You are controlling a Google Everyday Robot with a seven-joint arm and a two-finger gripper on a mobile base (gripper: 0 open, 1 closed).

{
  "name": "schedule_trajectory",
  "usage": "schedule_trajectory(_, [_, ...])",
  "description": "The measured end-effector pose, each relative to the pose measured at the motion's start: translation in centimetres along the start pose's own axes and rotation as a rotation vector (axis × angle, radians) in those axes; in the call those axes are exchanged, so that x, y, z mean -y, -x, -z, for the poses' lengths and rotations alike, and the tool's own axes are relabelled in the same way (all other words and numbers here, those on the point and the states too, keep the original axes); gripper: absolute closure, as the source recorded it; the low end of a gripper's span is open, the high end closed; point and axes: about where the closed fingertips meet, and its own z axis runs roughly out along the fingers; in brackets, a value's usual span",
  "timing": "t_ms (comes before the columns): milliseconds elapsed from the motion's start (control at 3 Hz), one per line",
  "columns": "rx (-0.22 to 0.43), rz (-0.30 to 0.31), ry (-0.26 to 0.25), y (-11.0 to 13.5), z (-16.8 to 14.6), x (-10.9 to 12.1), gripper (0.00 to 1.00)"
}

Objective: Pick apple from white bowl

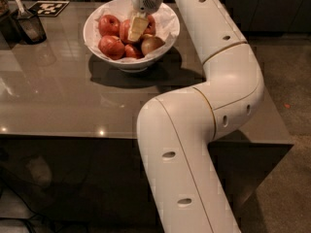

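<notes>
The white bowl [133,63] stands on the brown table [58,91] at the back, lined with white paper and holding several apples. My gripper [137,28] reaches down into the middle of the pile, over a round red apple [125,31] that it partly hides. Other red apples lie at the left [110,24], front left [112,46] and right [151,25]. A pale tan-brown apple [151,44] lies at the front right. I cannot tell whether the gripper holds an apple.
My white arm [204,106] rises from the lower middle and bends over the table's right side. A dark container [29,25] with a utensil stands at the far left. A black-and-white marker tag [48,8] lies behind it. The table's front edge runs across the middle.
</notes>
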Motion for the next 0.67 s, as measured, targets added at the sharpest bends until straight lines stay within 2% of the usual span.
schedule_trajectory(333, [-0.049, -0.04, -0.007, -0.26, -0.08, 0.2, 0.39])
schedule_trajectory(667, [-0.061, -0.064, -0.007, -0.55, -0.18, 0.2, 0.15])
